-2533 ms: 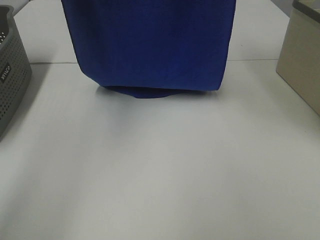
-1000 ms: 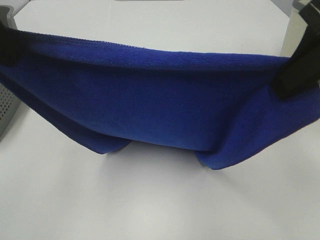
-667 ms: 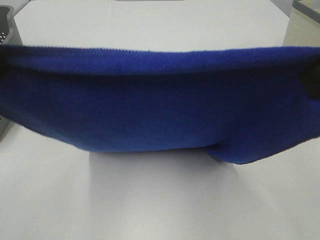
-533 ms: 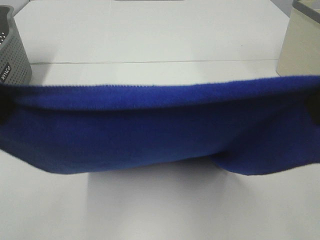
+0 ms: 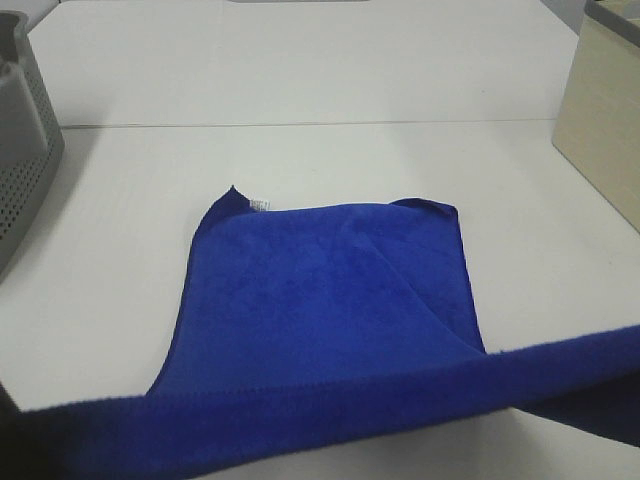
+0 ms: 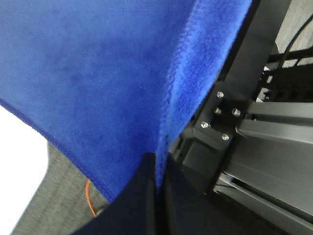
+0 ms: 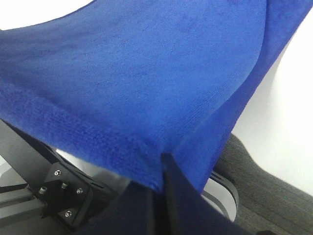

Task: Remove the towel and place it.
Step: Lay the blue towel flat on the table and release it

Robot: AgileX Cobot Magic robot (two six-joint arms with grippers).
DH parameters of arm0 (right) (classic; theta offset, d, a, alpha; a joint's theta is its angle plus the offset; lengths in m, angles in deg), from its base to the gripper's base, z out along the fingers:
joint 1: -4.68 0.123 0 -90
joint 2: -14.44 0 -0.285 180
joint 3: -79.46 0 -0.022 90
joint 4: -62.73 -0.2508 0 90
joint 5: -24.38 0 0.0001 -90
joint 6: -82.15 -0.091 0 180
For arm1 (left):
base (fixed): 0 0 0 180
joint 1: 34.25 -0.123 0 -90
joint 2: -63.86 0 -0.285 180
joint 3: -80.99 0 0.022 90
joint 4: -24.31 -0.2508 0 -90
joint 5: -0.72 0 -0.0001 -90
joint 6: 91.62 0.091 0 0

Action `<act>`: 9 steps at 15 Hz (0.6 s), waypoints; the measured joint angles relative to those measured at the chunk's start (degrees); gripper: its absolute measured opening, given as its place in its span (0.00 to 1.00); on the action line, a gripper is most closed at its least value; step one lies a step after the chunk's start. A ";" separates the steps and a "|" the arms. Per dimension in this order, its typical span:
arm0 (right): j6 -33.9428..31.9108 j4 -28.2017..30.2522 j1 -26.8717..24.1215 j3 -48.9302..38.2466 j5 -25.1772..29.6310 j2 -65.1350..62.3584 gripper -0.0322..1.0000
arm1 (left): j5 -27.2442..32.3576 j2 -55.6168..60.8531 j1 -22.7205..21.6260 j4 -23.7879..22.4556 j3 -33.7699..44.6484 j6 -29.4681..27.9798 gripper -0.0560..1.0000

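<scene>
The deep blue towel (image 5: 320, 290) lies with its far half flat on the white table (image 5: 300, 70), and a small white tag (image 5: 259, 205) shows at its far left corner. Its near edge is lifted and stretched taut across the bottom of the high view. My left gripper (image 6: 157, 160) is shut on one near corner of the towel (image 6: 98, 73). My right gripper (image 7: 161, 157) is shut on the other near corner of the towel (image 7: 146, 73). Both grippers are outside the high view or hidden behind the cloth there.
A grey perforated basket (image 5: 25, 150) stands at the left edge of the table. A beige box (image 5: 605, 120) stands at the right edge. A seam (image 5: 300, 124) runs across the table behind the towel.
The towel, held stretched between both grippers, has come down and toward the camera. Its far half now rests flat on the table. Both grippers have kept their hold.
</scene>
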 joint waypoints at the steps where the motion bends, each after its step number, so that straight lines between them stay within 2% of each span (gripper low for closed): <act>1: -1.09 -0.11 0.00 -1.43 0.00 -1.43 0.05 | 0.00 0.00 1.49 0.86 2.23 -1.38 0.05; 4: -2.92 -1.60 0.00 -4.87 0.06 -3.55 0.05 | -0.17 0.00 2.75 3.32 6.88 -3.15 0.05; 9: -3.95 -2.01 0.00 -11.80 -0.06 -3.55 0.05 | -0.52 -0.40 2.75 3.50 8.59 -3.44 0.05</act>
